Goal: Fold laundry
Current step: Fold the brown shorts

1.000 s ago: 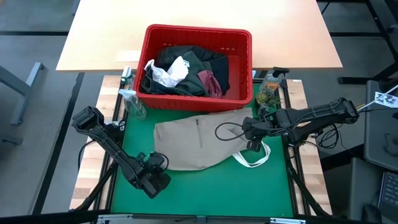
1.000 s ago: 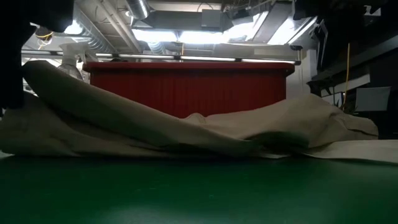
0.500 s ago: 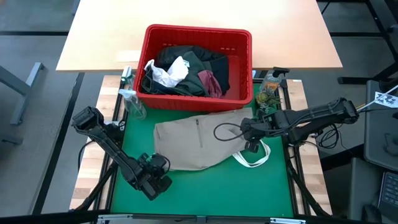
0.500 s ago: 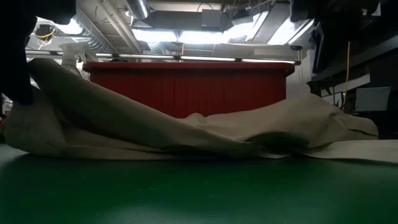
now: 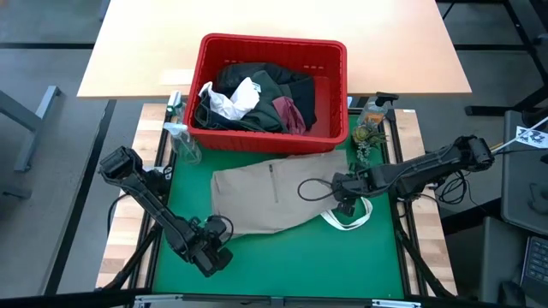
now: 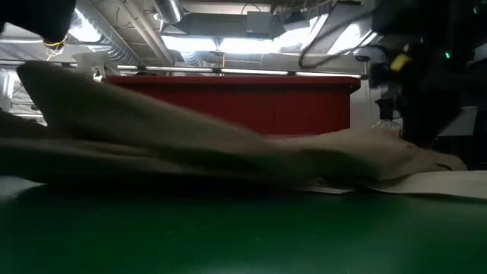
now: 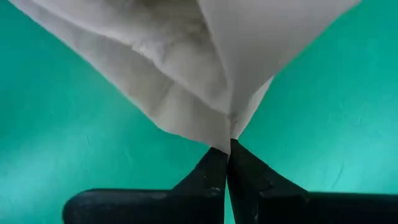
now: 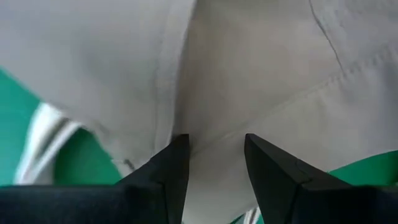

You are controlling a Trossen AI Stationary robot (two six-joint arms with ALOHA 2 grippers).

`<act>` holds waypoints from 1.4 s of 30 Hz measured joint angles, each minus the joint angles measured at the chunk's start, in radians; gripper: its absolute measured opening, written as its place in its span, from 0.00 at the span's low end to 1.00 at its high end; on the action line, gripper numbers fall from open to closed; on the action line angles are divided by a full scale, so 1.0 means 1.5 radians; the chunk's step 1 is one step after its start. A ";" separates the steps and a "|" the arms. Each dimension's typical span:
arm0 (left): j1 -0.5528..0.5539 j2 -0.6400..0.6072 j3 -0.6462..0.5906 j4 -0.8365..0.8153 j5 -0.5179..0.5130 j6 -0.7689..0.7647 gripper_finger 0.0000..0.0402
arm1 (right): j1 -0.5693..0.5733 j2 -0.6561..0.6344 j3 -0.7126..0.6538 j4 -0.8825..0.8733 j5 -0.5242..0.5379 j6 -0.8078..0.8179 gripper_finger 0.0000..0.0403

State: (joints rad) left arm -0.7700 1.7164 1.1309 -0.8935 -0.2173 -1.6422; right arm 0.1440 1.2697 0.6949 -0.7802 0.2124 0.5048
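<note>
A tan garment [image 5: 265, 197] lies spread on the green mat [image 5: 282, 257] in front of the red basket [image 5: 336, 128]. The basket holds more laundry [image 5: 265, 94]: dark, white and maroon pieces. My left gripper [image 5: 219, 231] is at the garment's near-left corner, shut on it. My right gripper [image 5: 342, 204] points down over the garment's right end, by a white loop of trim [image 5: 351, 221]. In the right wrist view its open fingers [image 8: 177, 155] stand just over a seam of the tan cloth [image 8: 261, 74]. My left gripper pinches the tan garment's corner [image 7: 227, 134] between its two fingertips, coming from above and pointing steeply down. Several folds of cloth run together into the pinch. The corner is drawn up off the mat while the rest of the garment lies on it. Whether my right gripper touches the cloth, I cannot tell.
A clear spray bottle [image 5: 181, 141] stands at the basket's left corner, and another bottle [image 5: 370, 127] at its right. A loop of black cable [image 5: 315, 188] lies over the garment near my right gripper. Bare green mat lies toward the near edge.
My right gripper has come down onto the garment's right end, still open. In the low view the garment's left part has been drawn up off the mat and pulled flatter, while its right end stays lying where it was.
</note>
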 joint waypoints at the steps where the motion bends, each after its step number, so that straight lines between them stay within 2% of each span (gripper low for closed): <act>1: -0.003 0.000 0.000 0.001 0.009 -0.004 0.00 | 0.000 0.000 -0.015 0.013 -0.005 0.001 0.39; 6: -0.020 0.000 0.000 0.043 0.041 -0.021 0.00 | 0.000 0.000 -0.059 0.044 -0.074 0.001 0.39; 15: -0.043 0.000 0.000 0.178 0.061 -0.017 0.00 | 0.000 0.000 -0.061 0.072 -0.184 0.000 0.39; 19: -0.054 0.000 0.000 0.189 0.056 -0.017 0.06 | 0.000 0.000 -0.061 0.083 -0.183 0.000 0.39; 25: -0.069 0.000 0.000 0.188 0.054 -0.017 0.24 | 0.000 0.000 -0.029 0.064 -0.178 -0.012 0.39; 29: -0.074 0.000 0.000 0.193 0.050 -0.016 0.32 | 0.000 0.000 0.015 0.031 -0.162 -0.038 0.39; 37: -0.092 0.000 0.000 0.225 0.024 -0.015 0.34 | 0.000 0.000 0.083 -0.014 -0.143 -0.078 0.39; 42: -0.109 0.000 0.000 0.239 -0.024 -0.011 0.33 | 0.000 0.000 0.092 -0.022 -0.143 -0.081 0.39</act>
State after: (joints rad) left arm -0.9330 1.7164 1.1309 -0.5356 -0.2536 -1.6591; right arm 0.1444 1.2694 0.8330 -0.8135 -0.0025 0.3836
